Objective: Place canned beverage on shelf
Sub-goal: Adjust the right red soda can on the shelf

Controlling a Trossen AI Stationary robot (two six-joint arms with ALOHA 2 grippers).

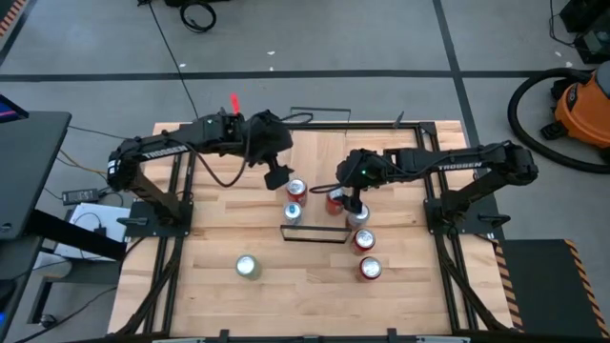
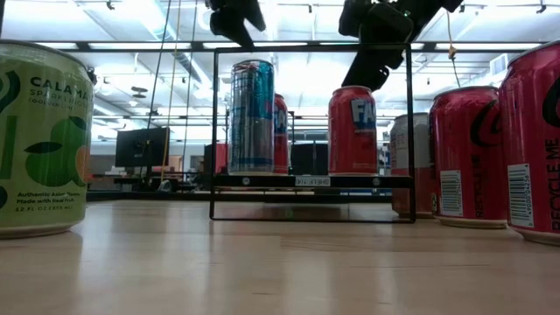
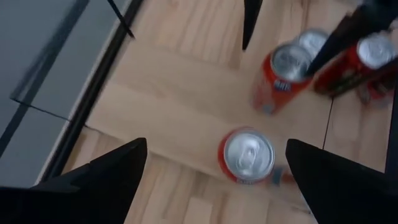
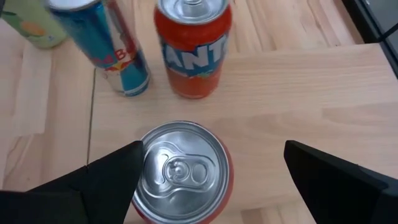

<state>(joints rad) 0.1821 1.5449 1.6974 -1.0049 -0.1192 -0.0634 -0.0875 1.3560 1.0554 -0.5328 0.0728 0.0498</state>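
Cans crowd your low view: a green lime-printed can nearest, red cans opposite, all on the light butcher-block tabletop. Beyond them stands the narrow light-wood shelf with black wire rails, carrying a tall blue-and-silver can and an orange Fanta can. Your right gripper hangs over another red silver-topped can on the shelf board — fingers wide, not gripping it. Farther back, your left gripper hovers, fingers wide too — nothing held.
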